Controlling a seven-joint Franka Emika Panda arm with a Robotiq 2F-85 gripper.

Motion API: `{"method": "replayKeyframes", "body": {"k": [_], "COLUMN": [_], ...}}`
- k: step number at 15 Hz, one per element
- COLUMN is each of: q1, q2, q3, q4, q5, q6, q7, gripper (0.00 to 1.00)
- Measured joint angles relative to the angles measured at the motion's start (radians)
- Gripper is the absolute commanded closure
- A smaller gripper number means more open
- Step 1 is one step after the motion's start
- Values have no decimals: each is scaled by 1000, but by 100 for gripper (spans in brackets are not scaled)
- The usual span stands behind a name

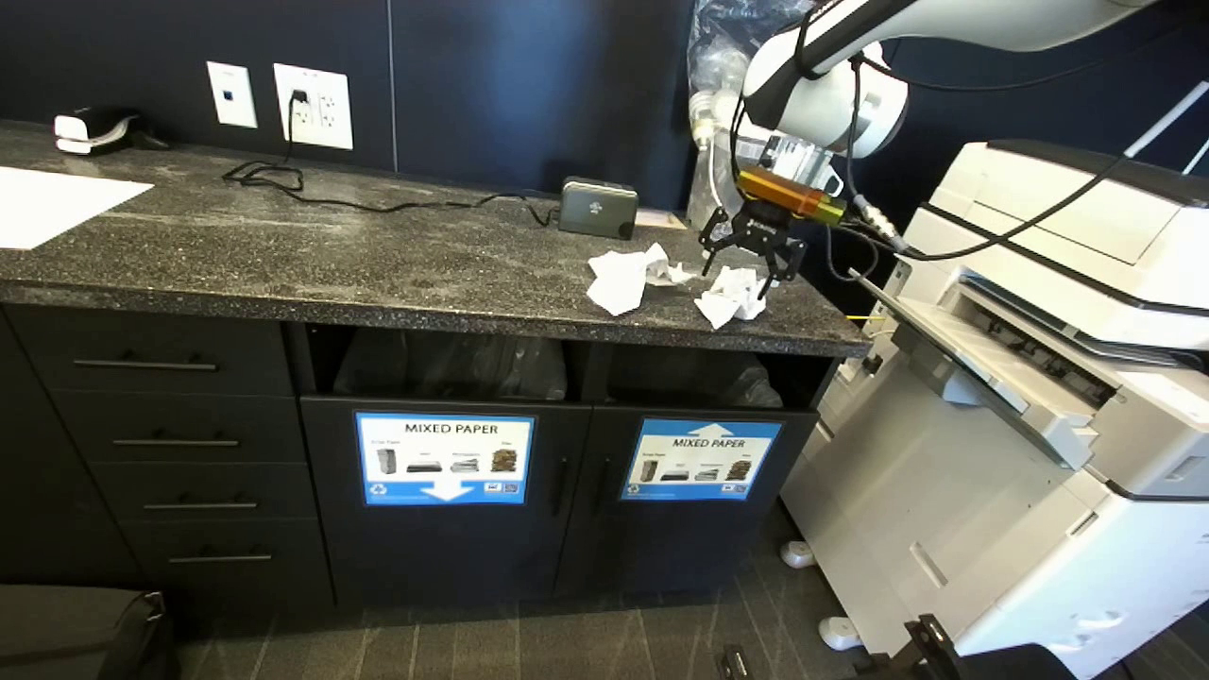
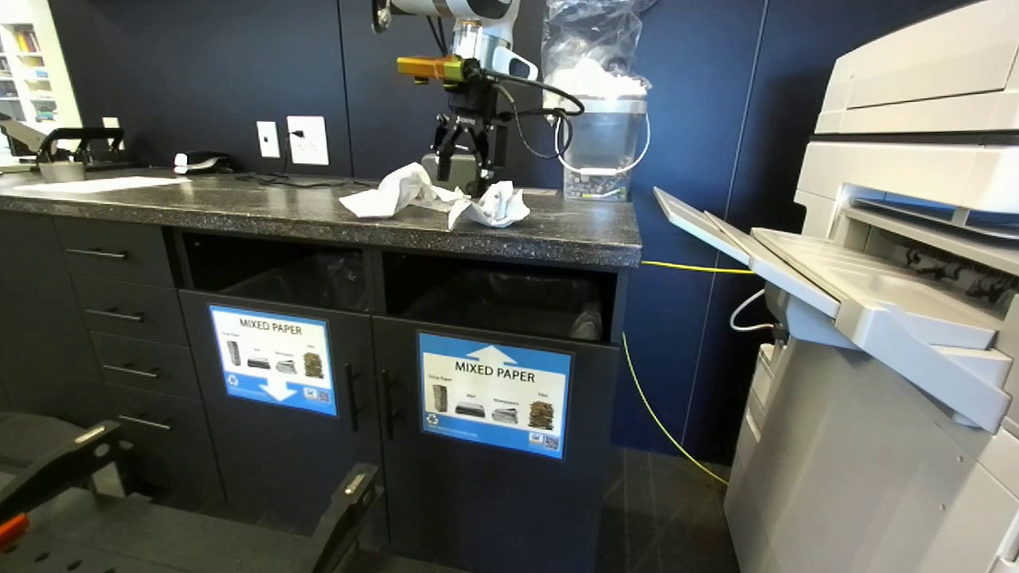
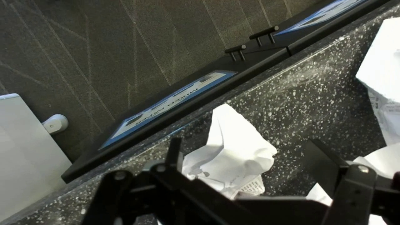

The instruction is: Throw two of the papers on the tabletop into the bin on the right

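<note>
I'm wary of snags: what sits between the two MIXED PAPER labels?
Two black door handles, side by side, seen in an exterior view and the wrist view.

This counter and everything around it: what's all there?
Counter: one, speckled dark grey, along wall
Crumpled papers: at least two, white, on counter
Flat sheet: one, white, on counter
Small box: one, grey, on counter
Unidentified gadget: one, black and white, on counter
Bucket: one, clear, counter's end
Plastic bag: one, clear, above bucket
Wall plates: two, white, on wall
Bin slots: two, dark, under counter
Labels: two, blue and white, below slots
Drawers: four, black, under counter
Printer: one, whitish, beside counter
Bookshelf: one, white, far background
Robot arm: one, white and black, above counter
Gripper: one, black, open, above counter
</note>
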Motion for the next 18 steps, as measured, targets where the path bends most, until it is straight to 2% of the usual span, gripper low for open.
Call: {"method": "replayKeyframes", "body": {"k": [4, 18], "q1": [-7, -1], "q2": [19, 204], "q3": [-10, -33], "q4": [27, 239], "q5": [0, -6], "q6": [-2, -33], "q7": [40, 231], "gripper": [0, 0]}}
